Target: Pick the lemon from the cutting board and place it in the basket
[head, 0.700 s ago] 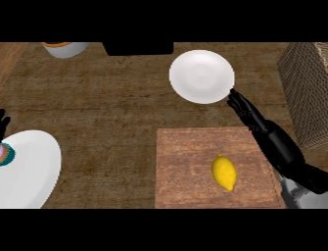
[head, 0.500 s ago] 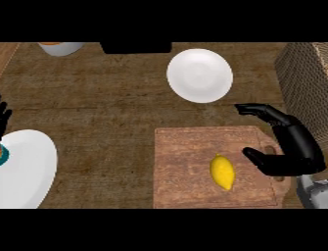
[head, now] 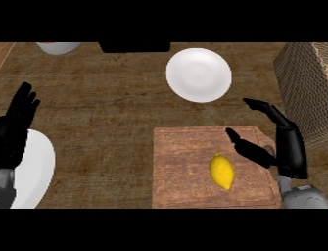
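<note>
My right hand [head: 286,147] is over the right edge of the cutting board [head: 188,166], fingers together and curved to the left, thumb [head: 247,147] reaching left toward the lemon [head: 222,171] but not touching it; nothing is held. The lemon lies on the board's right half, just beside the thumb tip, long axis running roughly up-down in the view.

Versus 0.5 s ago: I see the right hand lower and closer to the lemon, fingers less hooked. The lemon sits on the same part of the board.

Left hand [head: 11,130] shows at the left edge, open, fingers up, partly over a white plate [head: 40,171]. A second white plate [head: 199,74] sits beyond the board. The basket [head: 315,88] is at the right edge, well apart from the lemon. A bowl [head: 58,47] is partly visible at top left, a dark object [head: 134,47] next to it.

No readable labels or writing anywhere.
</note>
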